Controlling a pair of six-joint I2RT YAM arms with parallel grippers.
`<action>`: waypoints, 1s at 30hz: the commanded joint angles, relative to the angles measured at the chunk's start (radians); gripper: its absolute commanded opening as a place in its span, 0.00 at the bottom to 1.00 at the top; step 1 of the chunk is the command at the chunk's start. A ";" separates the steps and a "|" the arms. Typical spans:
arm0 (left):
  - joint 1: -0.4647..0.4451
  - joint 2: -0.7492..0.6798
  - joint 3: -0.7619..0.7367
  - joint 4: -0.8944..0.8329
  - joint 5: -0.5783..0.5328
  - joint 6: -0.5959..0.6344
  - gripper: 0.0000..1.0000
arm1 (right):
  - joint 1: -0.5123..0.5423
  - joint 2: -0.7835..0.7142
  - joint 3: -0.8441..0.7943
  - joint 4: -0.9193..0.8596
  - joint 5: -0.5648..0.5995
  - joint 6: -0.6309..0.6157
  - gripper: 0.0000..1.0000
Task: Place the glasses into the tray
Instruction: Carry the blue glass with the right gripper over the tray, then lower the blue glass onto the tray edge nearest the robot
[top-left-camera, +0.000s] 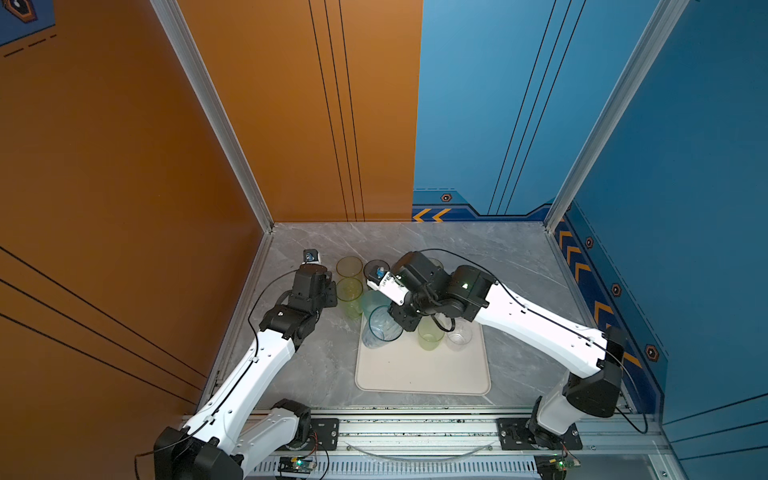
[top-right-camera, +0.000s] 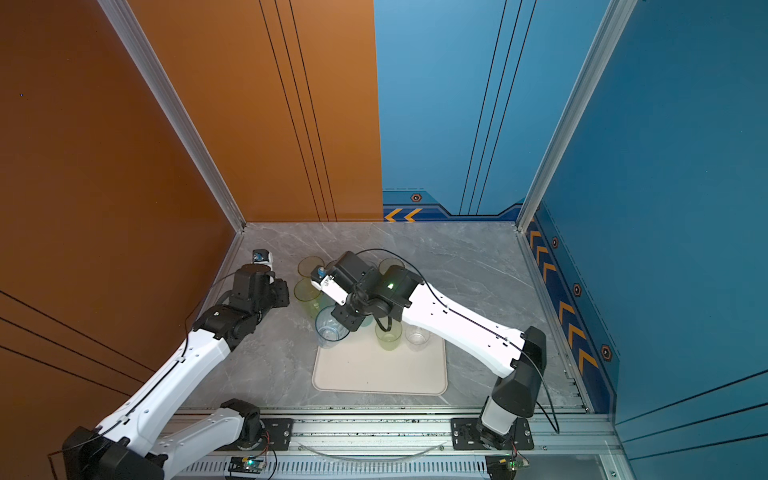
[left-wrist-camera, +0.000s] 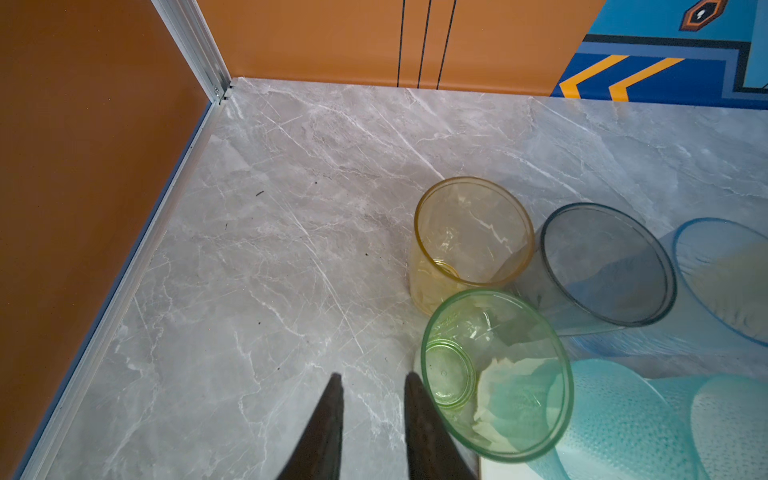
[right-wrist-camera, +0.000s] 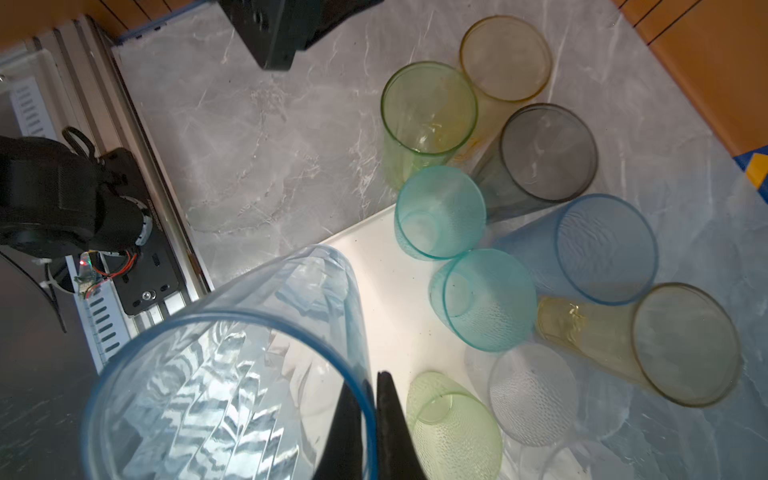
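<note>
Cream-white, the tray (top-left-camera: 419, 374) is part-filled. Over its far-left corner a tall blue tumbler (right-wrist-camera: 228, 395) is pinched at the rim by the right gripper (right-wrist-camera: 376, 399); lowering and release are likely called for. Left of the tray, the left gripper (left-wrist-camera: 372, 386) is narrowly parted, empty.

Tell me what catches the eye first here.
A tall blue tumbler fills the right wrist view, its rim pinched by the right gripper's fingers, at the cream tray's far left corner. Beside it crowd coloured tumblers; the left gripper hangs open beside a green tumbler.
</note>
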 joint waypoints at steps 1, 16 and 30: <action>0.012 0.007 0.031 -0.022 0.026 -0.001 0.27 | 0.020 0.051 0.068 -0.009 0.043 -0.014 0.00; 0.022 0.011 0.028 -0.034 0.025 0.016 0.28 | 0.026 0.274 0.188 -0.052 0.096 -0.026 0.00; 0.050 0.030 0.014 -0.030 0.058 0.017 0.28 | 0.013 0.362 0.245 -0.102 0.108 -0.036 0.00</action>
